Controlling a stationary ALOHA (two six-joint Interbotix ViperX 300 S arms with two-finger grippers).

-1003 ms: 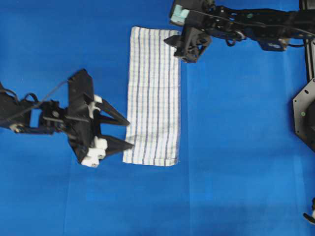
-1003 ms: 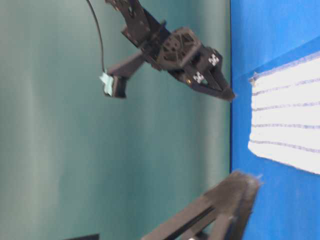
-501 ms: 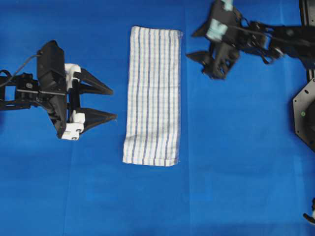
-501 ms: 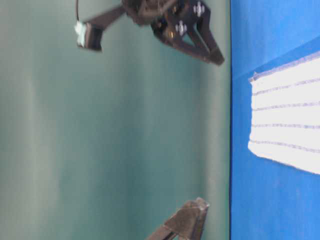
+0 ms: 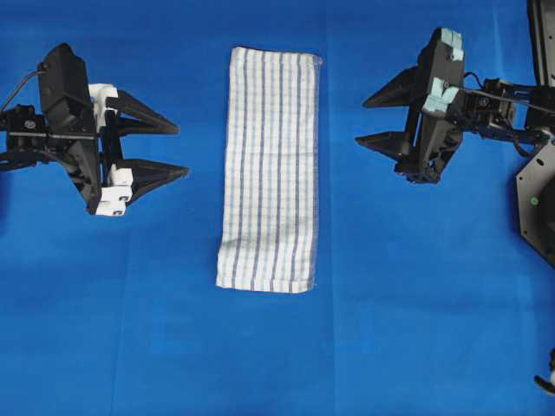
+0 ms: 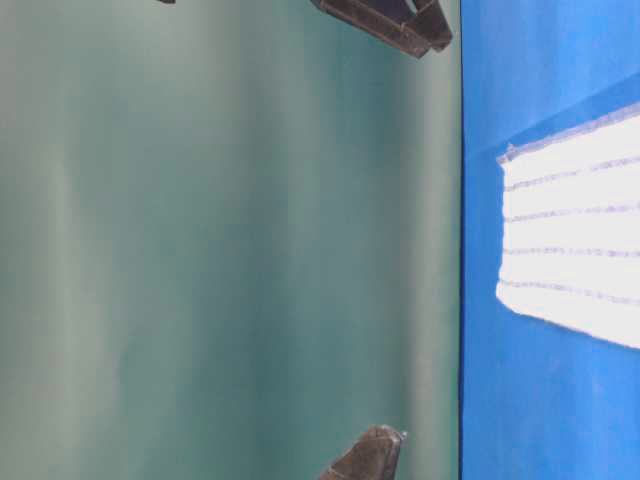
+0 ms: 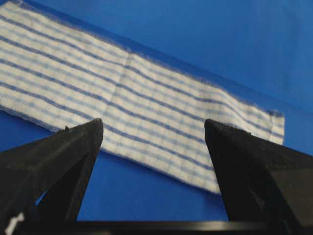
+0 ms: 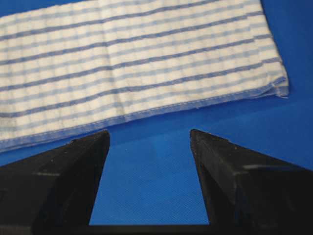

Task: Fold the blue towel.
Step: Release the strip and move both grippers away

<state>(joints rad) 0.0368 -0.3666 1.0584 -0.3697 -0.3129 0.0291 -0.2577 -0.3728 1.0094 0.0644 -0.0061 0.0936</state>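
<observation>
1. The left gripper, black with white fittings at the finger roots, has its 2 pointed fingers spread wide apart with nothing between them; its tips aim across the table toward the towel's left long edge, well apart from it.
2. The right gripper, black with a pale teal block on top, has its 2 fingers likewise spread and empty; its tips face the towel's right long edge, apart from it.
3. The blue towel, a narrow rectangular white woven cloth with thin light-blue and dark-blue stripes, lies flat between the 2 grippers, its long side running up and down the overhead view; neither gripper touches it.
4. The towel rests on the plain solid-blue table covering.
</observation>
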